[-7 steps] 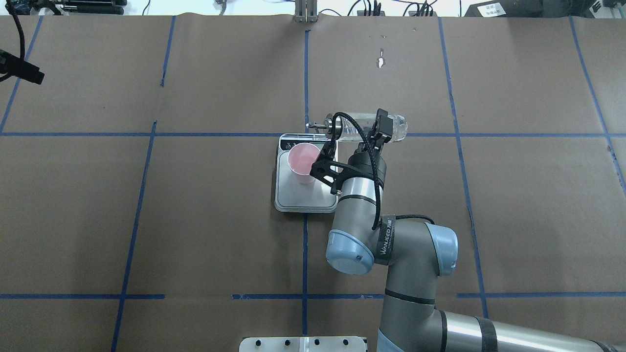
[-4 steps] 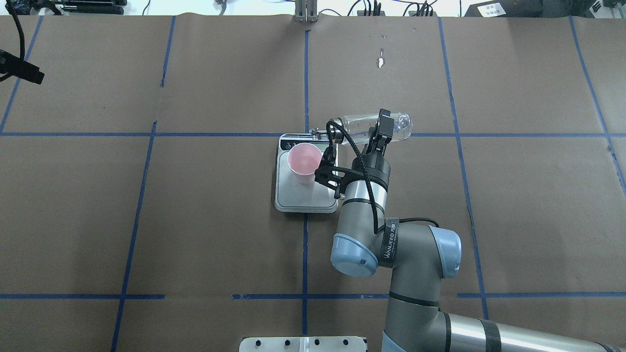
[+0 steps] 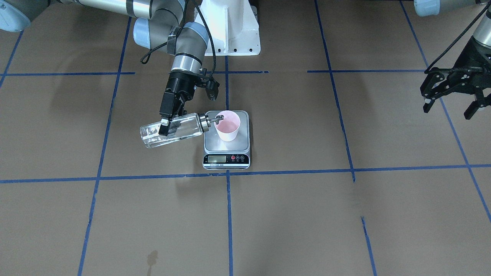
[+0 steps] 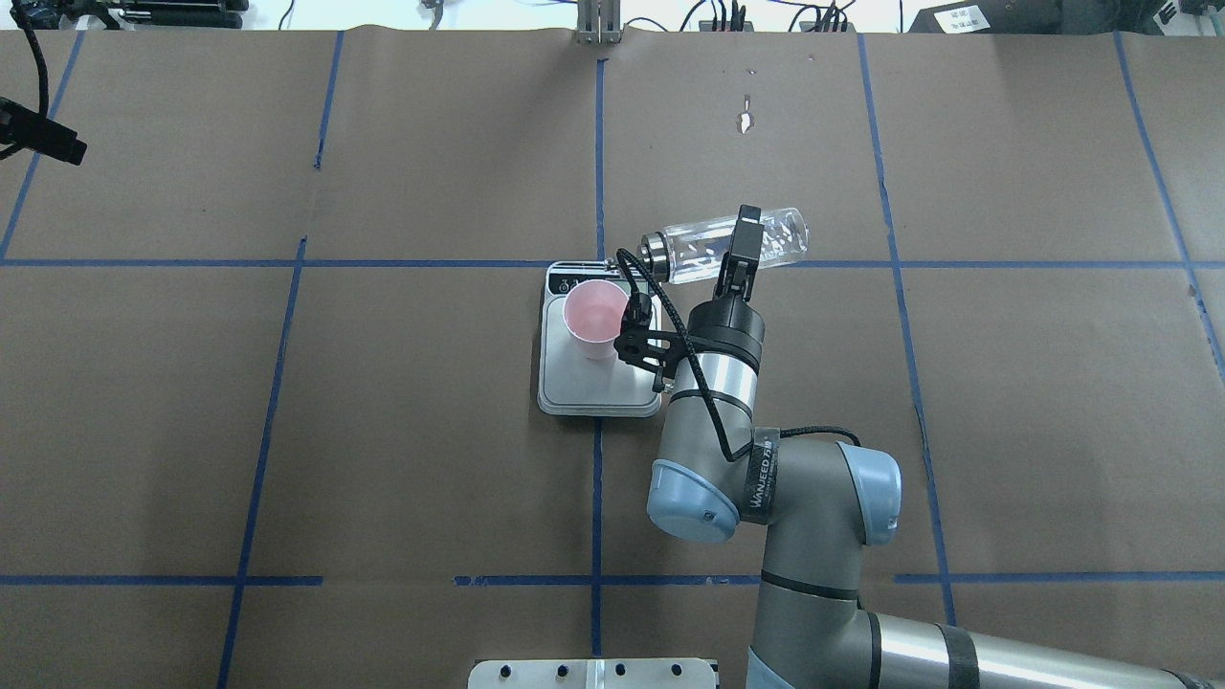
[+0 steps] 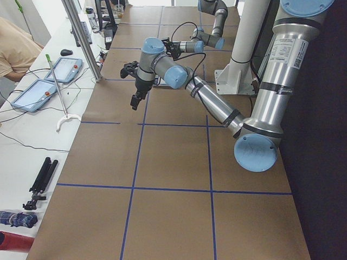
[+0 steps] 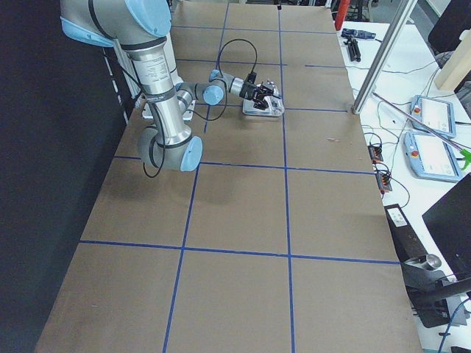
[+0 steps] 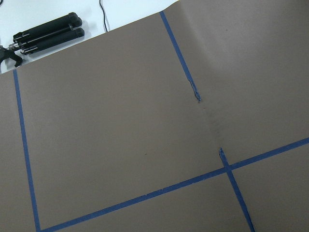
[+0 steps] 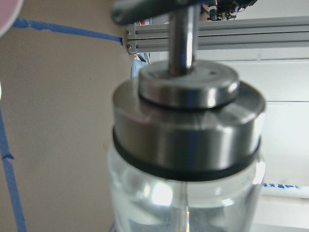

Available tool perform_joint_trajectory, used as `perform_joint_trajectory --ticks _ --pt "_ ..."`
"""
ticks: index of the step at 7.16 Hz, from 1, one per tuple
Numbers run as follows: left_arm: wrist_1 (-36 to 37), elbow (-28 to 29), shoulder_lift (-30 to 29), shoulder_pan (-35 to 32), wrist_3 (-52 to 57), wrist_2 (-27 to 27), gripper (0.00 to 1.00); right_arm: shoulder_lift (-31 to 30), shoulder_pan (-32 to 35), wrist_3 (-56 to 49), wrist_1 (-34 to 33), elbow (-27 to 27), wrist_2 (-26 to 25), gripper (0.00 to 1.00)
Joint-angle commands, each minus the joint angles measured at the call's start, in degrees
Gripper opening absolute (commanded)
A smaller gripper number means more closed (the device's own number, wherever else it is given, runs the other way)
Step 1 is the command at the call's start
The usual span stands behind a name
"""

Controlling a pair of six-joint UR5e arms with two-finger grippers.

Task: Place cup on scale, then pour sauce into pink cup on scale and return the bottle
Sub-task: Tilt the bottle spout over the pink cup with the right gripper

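Note:
The pink cup (image 3: 227, 130) stands upright on the silver scale (image 3: 226, 147), towards its display end. My right gripper (image 3: 165, 127) is shut on the clear glass bottle (image 3: 174, 131), which it holds nearly level in the air beside the scale. The metal spout (image 3: 215, 119) sits at the cup's rim. From overhead the bottle (image 4: 694, 251) lies beyond the scale (image 4: 598, 388) and to the right of the cup (image 4: 593, 316), with the right gripper (image 4: 742, 244) across it. The right wrist view shows the bottle's collar (image 8: 188, 130) close up. My left gripper (image 3: 448, 105) is open and empty, far off to the side.
Brown paper with blue tape lines (image 4: 596, 144) covers the table. The robot's white base (image 3: 230, 27) stands behind the scale. A black tripod (image 7: 46, 36) lies past the table's edge in the left wrist view. Tablets and cables lie beyond the far edge (image 6: 427, 132).
The right gripper has turned the bottle a little, and its spout end is at the cup's rim. Cup, scale and left arm have not moved.

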Motion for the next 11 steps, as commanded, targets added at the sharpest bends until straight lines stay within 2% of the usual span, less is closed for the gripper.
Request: perform_joint_trajectory --ticks 1,6,11 --pt "0.0 0.0 0.0 0.0 -0.03 0.0 0.91 -0.04 0.0 -3.34 -0.05 -0.49 -1.81 0.0" --pt "0.09 0.0 -0.09 0.0 -0.12 0.0 0.91 -0.22 0.0 -10.64 -0.05 -1.1 -4.8 0.0" --pt "0.09 0.0 -0.09 0.0 -0.47 0.0 0.91 -0.57 -0.26 -12.41 -0.05 -1.54 -6.65 0.0"
